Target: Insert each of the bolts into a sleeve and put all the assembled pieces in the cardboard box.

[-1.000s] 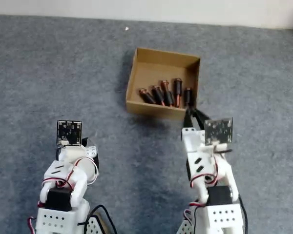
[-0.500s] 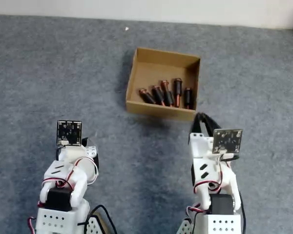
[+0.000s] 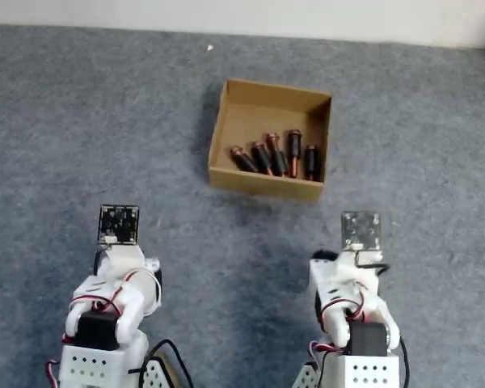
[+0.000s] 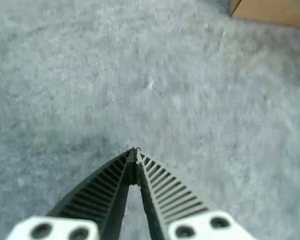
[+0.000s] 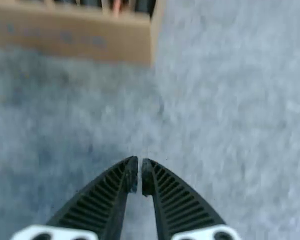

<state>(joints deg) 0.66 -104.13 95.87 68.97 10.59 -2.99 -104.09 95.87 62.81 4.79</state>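
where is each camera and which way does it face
high view: fixed above, looking down on table and cardboard box; left arm, right arm show.
left wrist view: on left arm, facing table; shut left tool shows.
right wrist view: on right arm, facing box; shut right tool shows.
shared: the box, in all three.

Five dark assembled pieces lie together inside the cardboard box.

The grey, fuzzy carpet surface carries an open brown cardboard box. The box sits flat on it, toward 12 o'clock from the middle.
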